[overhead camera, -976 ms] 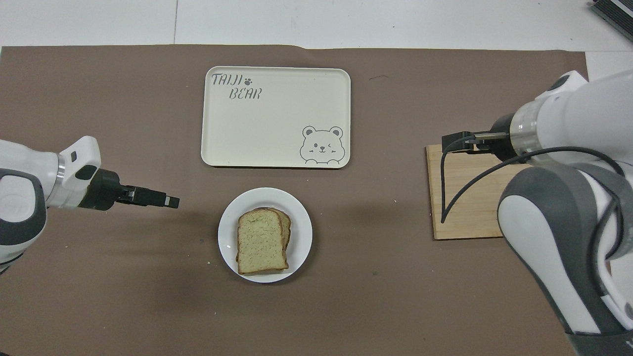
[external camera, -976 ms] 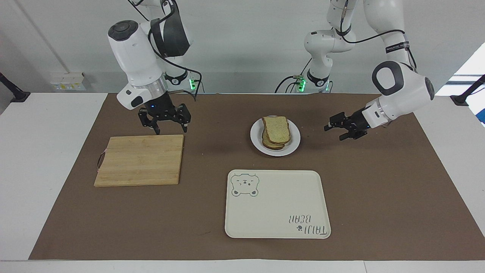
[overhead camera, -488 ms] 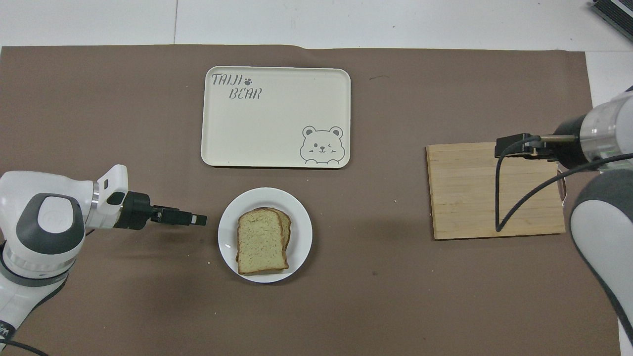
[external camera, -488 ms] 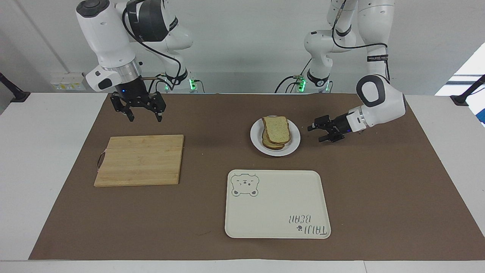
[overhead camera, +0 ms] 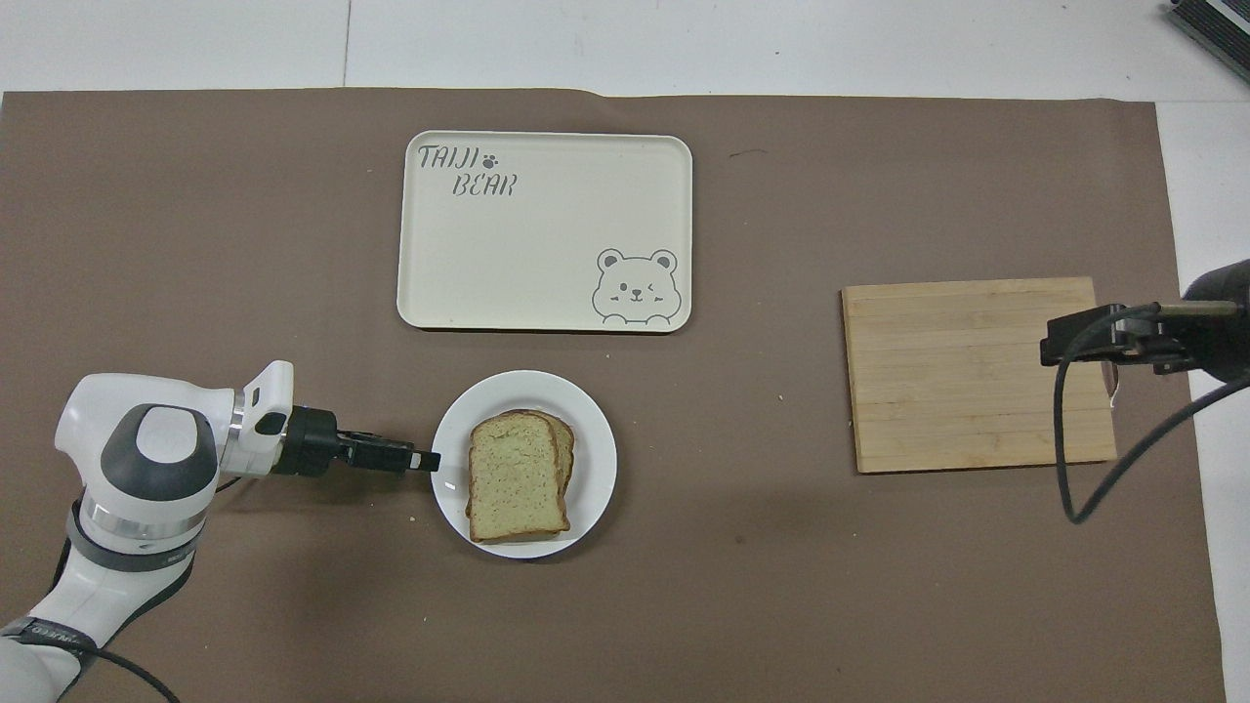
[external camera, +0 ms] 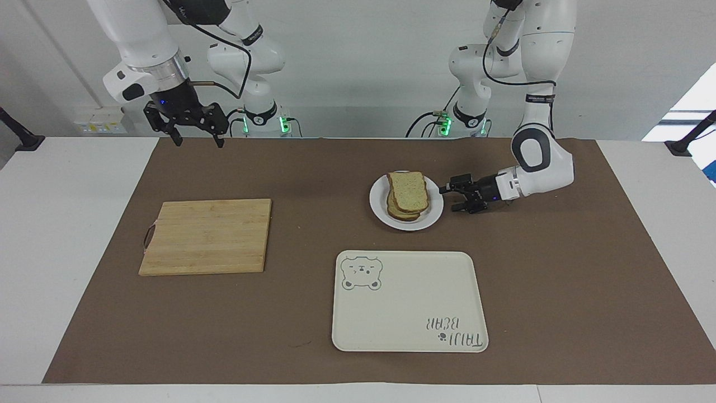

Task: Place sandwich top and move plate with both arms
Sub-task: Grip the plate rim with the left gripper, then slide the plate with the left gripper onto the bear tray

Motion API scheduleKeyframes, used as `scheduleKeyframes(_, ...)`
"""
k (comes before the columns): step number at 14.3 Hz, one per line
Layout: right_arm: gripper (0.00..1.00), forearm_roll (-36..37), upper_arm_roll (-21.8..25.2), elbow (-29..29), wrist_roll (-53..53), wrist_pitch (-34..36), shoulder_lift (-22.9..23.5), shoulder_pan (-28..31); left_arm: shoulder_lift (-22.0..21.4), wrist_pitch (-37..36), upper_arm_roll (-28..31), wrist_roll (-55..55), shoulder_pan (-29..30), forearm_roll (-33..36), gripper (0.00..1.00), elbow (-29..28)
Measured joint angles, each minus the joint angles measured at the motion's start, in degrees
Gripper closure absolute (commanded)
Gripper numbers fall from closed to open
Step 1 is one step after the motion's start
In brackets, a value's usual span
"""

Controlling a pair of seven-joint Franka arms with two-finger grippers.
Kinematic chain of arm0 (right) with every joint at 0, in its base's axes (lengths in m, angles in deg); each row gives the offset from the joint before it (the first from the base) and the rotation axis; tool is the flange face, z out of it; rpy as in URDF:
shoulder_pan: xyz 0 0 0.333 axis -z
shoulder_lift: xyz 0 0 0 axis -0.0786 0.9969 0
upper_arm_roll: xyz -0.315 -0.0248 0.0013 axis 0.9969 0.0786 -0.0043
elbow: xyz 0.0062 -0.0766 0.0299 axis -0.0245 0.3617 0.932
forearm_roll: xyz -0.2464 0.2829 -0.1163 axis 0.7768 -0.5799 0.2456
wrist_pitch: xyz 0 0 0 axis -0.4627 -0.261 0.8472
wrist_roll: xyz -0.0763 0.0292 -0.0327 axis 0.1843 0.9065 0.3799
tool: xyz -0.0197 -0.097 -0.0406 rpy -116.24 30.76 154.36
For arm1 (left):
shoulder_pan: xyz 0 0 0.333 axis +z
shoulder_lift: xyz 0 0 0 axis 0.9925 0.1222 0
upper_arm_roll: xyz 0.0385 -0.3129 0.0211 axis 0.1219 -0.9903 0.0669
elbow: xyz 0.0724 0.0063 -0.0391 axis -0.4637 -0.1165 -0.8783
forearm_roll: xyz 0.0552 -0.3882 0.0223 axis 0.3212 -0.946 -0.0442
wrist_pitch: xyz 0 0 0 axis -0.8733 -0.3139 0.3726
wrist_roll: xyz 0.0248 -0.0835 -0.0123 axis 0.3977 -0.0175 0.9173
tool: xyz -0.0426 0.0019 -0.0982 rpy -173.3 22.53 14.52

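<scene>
Sandwich top (external camera: 408, 190): speckled tan slice, brown crust, topping stack on plate (external camera: 434, 215).

This looks like a robot lab, not a real kitchen. 2 white robot arms (external camera: 537, 162) are bolted at one end of a big white table (external camera: 67, 224), and black cables (external camera: 430, 120) with small green lights run from their bases. A plain brown mat (external camera: 559, 291) covers the table top. The wall is bare and pale, with a wall socket (external camera: 100, 120) low down. The food things, a wooden cutting board (external camera: 206, 237), a white plate (external camera: 380, 210) with bread and a cream bear tray (external camera: 408, 302), sit well apart.
</scene>
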Motion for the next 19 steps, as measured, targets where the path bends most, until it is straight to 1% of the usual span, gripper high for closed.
scheduleKeyframes(2,0.0,0.0,0.1,0.3,0.9,0.8,-0.2,2.2,0.0,-0.4,0.0,0.0,-0.1,-0.4,0.31,-0.3)
scheduleKeyframes(3,0.0,0.0,0.3,0.4,2.5,0.8,-0.2,3.5,0.0,-0.7,0.0,0.0,-0.2,-0.6,0.48,-0.5)
scheduleKeyframes(4,0.0,0.0,0.4,0.5,4.0,0.8,-0.2,4.9,0.0,-0.9,-0.1,0.0,-0.3,-0.6,0.68,-0.8)
scheduleKeyframes(5,0.0,0.1,0.4,0.5,5.1,0.8,-0.2,6.2,0.0,-1.1,-0.2,-0.1,-0.4,-0.6,0.82,-1.2)
scheduleKeyframes(6,0.0,0.1,0.5,0.6,5.8,0.8,-0.2,7.2,0.0,-1.2,-0.3,-0.2,-0.8,-0.8,0.98,-1.5)
scheduleKeyframes(7,0.0,0.1,0.5,0.6,6.3,0.8,-0.2,8.0,0.0,-1.2,-0.3,-0.2,-1.3,-1.5,1.0,-2.0)
scheduleKeyframes(10,0.0,0.1,0.4,0.0,6.5,0.5,-0.2,8.4,-0.2,-1.5,-0.3,-0.3,-2.1,-2.7,1.0,-2.7)
scheduleKeyframes(14,0.0,0.1,-0.4,-3.4,8.2,0.5,-0.3,8.1,-0.5,-3.6,0.1,0.2,-1.9,-4.3,1.0,-2.7)
scheduleKeyframes(16,0.0,0.1,-0.8,-4.7,11.8,0.5,-0.5,8.1,-0.5,-4.5,0.5,2.4,-1.8,-4.9,1.0,-1.9)
scheduleKeyframes(19,0.0,0.1,-0.9,-4.5,12.9,0.8,-0.9,7.9,-0.1,-6.6,0.8,6.5,-0.8,-5.0,1.0,1.0)
